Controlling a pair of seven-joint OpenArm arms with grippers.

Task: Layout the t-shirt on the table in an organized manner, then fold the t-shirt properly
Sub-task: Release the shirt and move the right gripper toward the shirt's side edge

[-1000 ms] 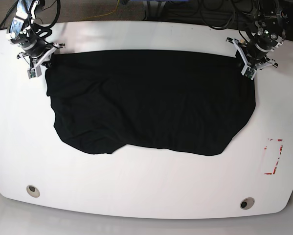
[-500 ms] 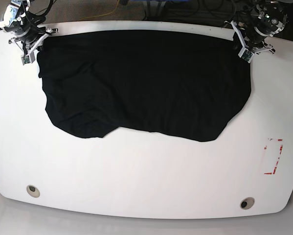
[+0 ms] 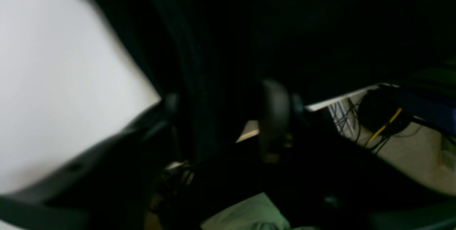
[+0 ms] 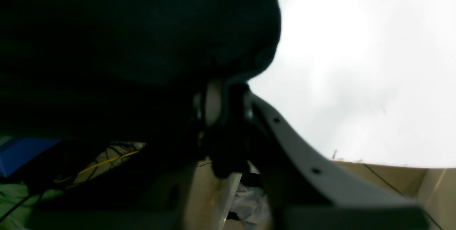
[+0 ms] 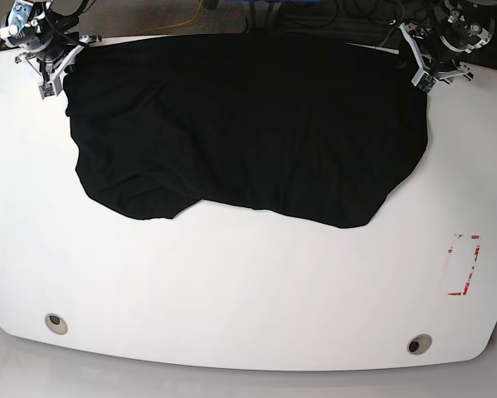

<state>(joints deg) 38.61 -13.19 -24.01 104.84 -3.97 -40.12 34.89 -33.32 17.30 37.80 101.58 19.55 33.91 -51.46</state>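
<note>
The black t-shirt (image 5: 248, 124) lies spread over the far half of the white table (image 5: 248, 282), its top edge at the table's far rim and its lower edge wavy. At the shirt's far left corner my right gripper (image 5: 51, 76) is shut on the cloth. In the right wrist view the right gripper (image 4: 222, 98) has its fingers pinched together on the t-shirt's (image 4: 142, 37) edge. My left gripper (image 5: 421, 73) is at the far right corner. In the blurred left wrist view the left gripper (image 3: 221, 116) has its fingers apart, with a band of the t-shirt (image 3: 206, 80) loose between them.
A red rectangular outline (image 5: 465, 265) marks the table near its right edge. Two round metal inserts (image 5: 56, 322) (image 5: 417, 343) sit near the front edge. Cables (image 3: 377, 134) hang behind the table's far edge.
Both grippers have drawn the t-shirt's top edge back to the table's far rim, and the whole shirt slid with them. The left gripper's jaws have widened.
</note>
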